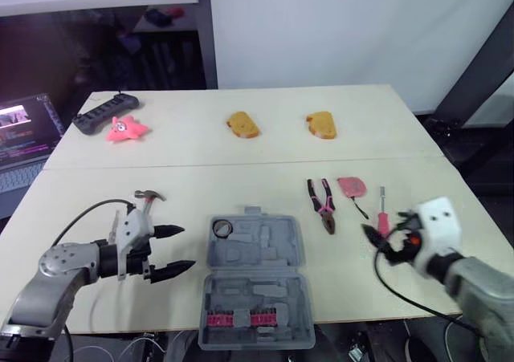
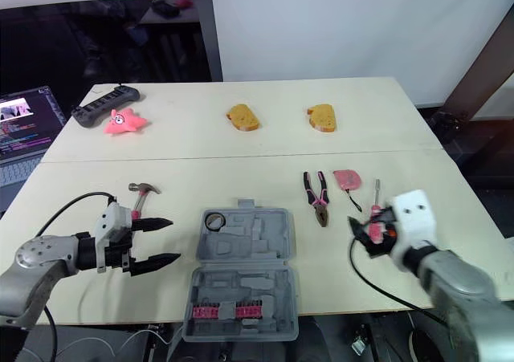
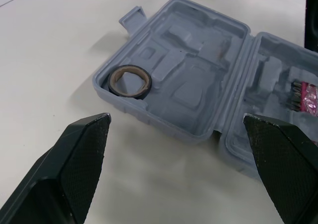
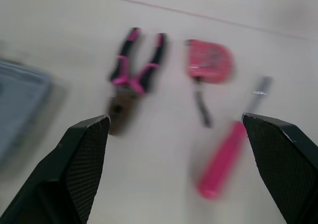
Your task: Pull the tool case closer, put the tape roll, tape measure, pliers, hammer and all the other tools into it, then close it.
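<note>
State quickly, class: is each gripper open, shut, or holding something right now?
Left gripper: open, empty, beside the tool case.
Right gripper: open, empty, near the pink screwdriver.

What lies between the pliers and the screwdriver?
The pink tape measure lies between the pliers and the screwdriver, as the right wrist view shows.

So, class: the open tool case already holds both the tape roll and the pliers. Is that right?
Not quite. The open tool case holds the tape roll, but the pliers are not in it. They lie on the table to the case's right, as the left eye view shows.
</note>
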